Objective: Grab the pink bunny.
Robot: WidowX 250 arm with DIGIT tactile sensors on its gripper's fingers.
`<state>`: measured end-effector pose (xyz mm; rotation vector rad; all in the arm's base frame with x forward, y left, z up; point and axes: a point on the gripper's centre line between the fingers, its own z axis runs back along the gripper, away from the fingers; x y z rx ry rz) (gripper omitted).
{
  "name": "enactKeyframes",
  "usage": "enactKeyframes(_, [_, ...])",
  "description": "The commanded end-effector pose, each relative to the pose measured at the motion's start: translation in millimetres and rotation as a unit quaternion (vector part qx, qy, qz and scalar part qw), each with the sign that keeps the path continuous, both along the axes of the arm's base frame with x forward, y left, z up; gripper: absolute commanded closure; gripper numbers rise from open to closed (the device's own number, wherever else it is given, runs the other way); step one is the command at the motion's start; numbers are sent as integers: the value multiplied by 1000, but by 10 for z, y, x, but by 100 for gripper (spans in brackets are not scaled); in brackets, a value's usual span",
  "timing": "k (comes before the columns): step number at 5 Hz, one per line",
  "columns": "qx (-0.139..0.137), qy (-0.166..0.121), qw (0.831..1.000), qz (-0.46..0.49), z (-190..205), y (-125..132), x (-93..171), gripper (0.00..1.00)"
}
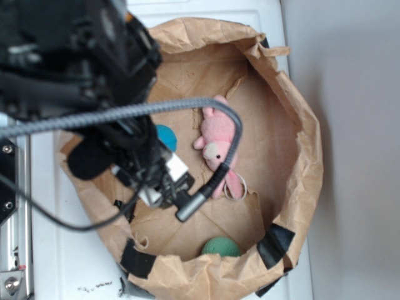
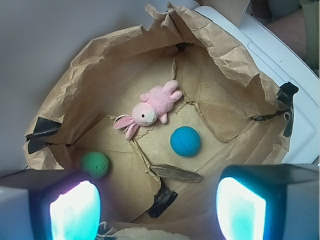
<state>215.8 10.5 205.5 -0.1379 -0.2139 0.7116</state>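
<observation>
Brown paper, crumpled into a wide basin (image 2: 235, 55), rings everything, and the gripper (image 2: 157, 205) hangs above its near edge with its pads (image 2: 75, 210) spread well apart and nothing between them. Ahead of it and slightly left lies the pink bunny (image 2: 152, 109) on the paper floor, with the blue ball (image 2: 185, 141) nearer and the green ball (image 2: 95, 164) off left. It looks like the approach stage; next it should move forward over the bunny, drop, and close.

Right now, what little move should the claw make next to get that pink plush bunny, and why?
Probably ease forward and down over the small pink plush bunny: the open claw hangs above the brown paper bag, with the blue ball nearer.
</observation>
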Motion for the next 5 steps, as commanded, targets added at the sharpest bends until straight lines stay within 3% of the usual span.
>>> enactKeyframes(1, [3,-14,1000,5,60,66,-17,0])
enactKeyframes(2, [21,-18,999,40,-271,-24,423,0])
enactKeyframes(4, [34,-14,993,109,-806,33,1012,0])
enactKeyframes(5, [29,-12,995,99,-758,134,513,0])
